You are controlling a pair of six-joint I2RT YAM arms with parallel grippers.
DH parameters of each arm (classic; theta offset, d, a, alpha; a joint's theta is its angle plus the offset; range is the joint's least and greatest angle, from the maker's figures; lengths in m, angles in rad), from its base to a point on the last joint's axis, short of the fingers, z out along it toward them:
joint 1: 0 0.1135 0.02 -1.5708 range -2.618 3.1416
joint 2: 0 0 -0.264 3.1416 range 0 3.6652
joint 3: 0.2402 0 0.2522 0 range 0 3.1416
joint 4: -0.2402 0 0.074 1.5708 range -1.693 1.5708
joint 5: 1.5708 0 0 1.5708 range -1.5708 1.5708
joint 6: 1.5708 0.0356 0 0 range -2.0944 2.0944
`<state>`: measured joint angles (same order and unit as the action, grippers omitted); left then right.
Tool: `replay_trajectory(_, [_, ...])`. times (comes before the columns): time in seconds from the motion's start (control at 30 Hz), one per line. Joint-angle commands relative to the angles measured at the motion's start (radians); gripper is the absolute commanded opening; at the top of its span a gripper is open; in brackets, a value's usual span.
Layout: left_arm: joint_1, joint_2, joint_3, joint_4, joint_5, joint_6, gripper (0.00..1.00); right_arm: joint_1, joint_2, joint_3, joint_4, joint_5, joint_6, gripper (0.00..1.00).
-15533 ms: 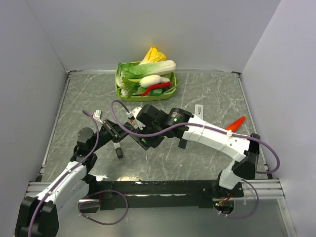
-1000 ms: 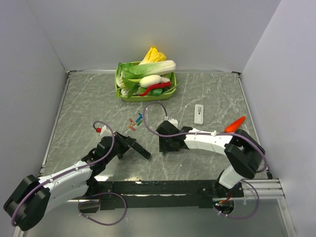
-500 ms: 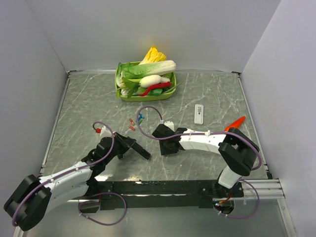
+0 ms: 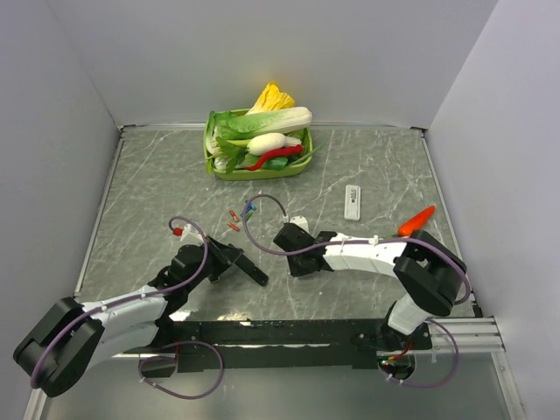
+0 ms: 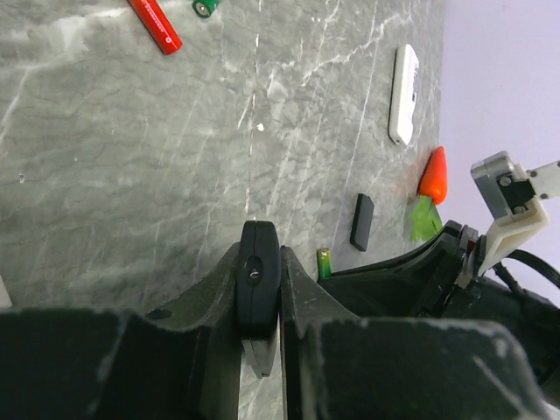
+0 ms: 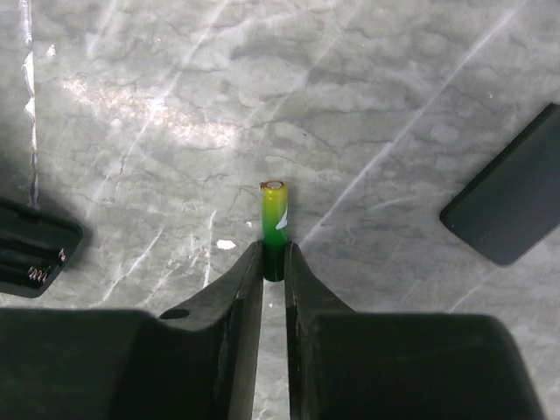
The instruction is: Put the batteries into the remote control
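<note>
Battery pick-up, mid-task: the right gripper [image 6: 274,260] had its fingers pinched on the lower end of a green battery [image 6: 274,208], which sat on the marble table [image 4: 385,166] betw. the black battery cover [image 6: 514,194] and the remote control [image 4: 254,271]. The left gripper [image 5: 259,262] was clamped on the remote, whose open bay showed a spring at the right wrist view's edge. The other batteries [image 4: 238,216] lay further back, close together. Step in hand, prob.: grasping a cell. Next move would need a clean lift, then lining it up w/ the bay, polarity matched.
</note>
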<state>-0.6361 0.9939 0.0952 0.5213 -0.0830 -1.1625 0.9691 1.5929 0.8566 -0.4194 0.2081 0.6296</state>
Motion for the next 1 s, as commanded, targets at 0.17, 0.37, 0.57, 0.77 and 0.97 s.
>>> replay_trajectory(0.17, [0.021,0.130,-0.041,0.299,0.106,0.092,0.01,0.019,-0.132,-0.048,0.077,-0.176,-0.355,0.00])
replay_trajectory(0.37, [0.029,0.187,-0.037,0.375,0.166,0.150,0.01,0.019,-0.229,-0.021,0.065,-0.274,-0.528,0.00])
replay_trajectory(0.57, [0.038,0.204,-0.034,0.390,0.181,0.164,0.01,0.005,-0.157,0.018,-0.045,-0.217,-0.489,0.00])
replay_trajectory(0.77, [0.036,0.198,-0.038,0.416,0.206,0.179,0.01,0.006,-0.214,-0.010,0.033,-0.326,-0.528,0.00])
replay_trajectory(0.97, [0.036,0.224,-0.029,0.427,0.224,0.176,0.01,0.008,-0.168,0.047,0.067,-0.406,-0.525,0.00])
